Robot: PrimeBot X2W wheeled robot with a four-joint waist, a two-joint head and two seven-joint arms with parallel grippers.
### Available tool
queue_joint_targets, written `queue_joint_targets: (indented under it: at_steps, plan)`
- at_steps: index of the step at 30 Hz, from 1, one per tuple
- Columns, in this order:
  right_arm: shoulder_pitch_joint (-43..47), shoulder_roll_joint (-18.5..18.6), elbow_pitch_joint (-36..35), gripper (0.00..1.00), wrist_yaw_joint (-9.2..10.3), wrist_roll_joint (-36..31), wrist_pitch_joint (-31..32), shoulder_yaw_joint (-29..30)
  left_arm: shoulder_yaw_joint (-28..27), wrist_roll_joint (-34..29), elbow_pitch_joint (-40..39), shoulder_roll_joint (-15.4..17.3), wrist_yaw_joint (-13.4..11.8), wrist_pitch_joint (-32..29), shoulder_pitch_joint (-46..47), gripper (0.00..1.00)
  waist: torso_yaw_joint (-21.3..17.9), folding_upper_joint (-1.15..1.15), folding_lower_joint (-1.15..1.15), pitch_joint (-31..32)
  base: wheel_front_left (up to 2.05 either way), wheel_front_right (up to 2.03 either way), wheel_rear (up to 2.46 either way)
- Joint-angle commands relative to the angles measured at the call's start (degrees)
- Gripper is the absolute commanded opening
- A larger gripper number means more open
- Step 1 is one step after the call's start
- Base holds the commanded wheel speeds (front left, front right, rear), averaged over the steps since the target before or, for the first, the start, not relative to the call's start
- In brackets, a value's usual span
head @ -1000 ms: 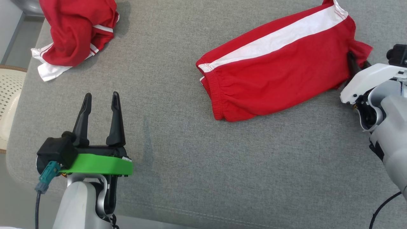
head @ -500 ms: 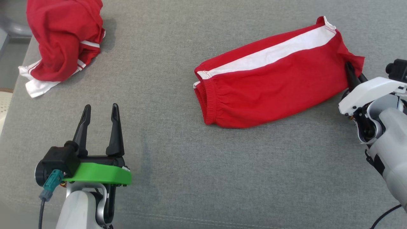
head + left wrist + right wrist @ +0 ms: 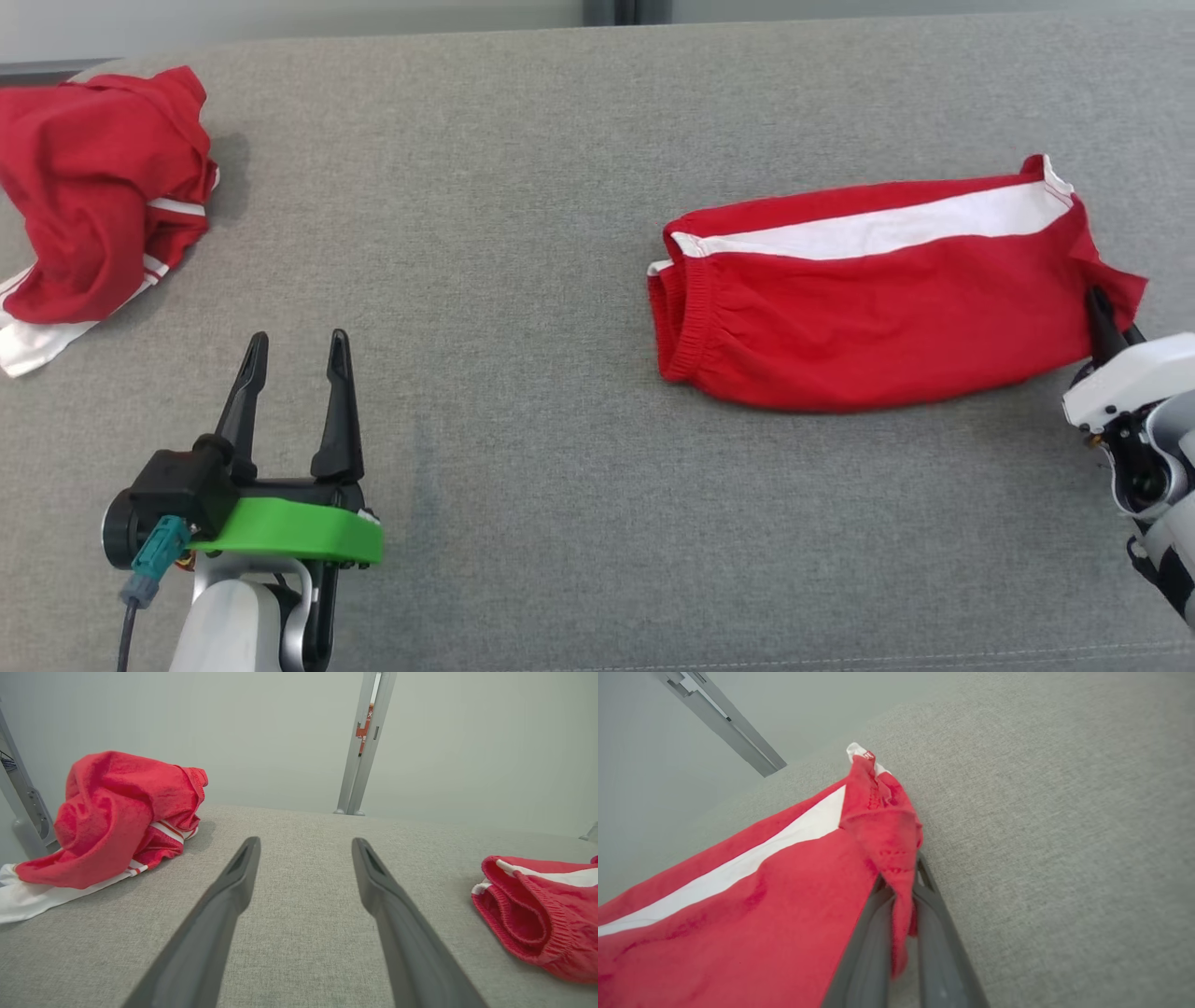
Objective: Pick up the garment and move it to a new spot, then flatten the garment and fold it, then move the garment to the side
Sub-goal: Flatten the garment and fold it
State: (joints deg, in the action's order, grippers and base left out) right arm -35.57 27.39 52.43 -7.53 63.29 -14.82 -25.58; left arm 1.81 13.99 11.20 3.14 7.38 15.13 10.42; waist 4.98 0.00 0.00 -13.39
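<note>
Grey woven surface (image 3: 523, 187), folded red garment (image 3: 868, 317)

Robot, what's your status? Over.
Right end effector shut on corner of folded red shorts. Left end effector open, empty. Crumpled red garment far left, clear of path.

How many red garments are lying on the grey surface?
2: folded shorts at right, corner clamped in the right pincer; crumpled garment at far left. None seems hidden.

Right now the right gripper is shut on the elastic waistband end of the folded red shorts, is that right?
No. The right gripper is shut on the folded red shorts at the hem corner, the end opposite the elastic waistband. The head view shows it.
</note>
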Motion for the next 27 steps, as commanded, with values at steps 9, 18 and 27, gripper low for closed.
queue_joint_targets:
  at_steps: [9,18,27]
  plan:
    - [0.34,-0.85,-2.46,0.0,0.08,-2.22,-0.43,3.54,-0.36,-0.36,0.09,0.68,0.16,0.01,-0.59,1.0,-2.64,0.0,0.0,0.81,0.0,0.0,0.0]
    - [-1.79,-4.87,-8.61,0.0,0.08,-6.56,-0.44,3.61,-0.09,-0.36,0.57,0.62,0.17,0.01,-1.33,1.0,-2.27,0.0,0.0,3.44,0.0,0.0,0.0]
    - [-1.99,-7.98,-16.9,0.0,0.08,-8.84,0.01,-1.37,-0.53,-0.1,0.38,0.43,0.17,0.01,-2.74,1.0,-1.7,0.0,0.0,4.87,0.0,0.0,0.0]
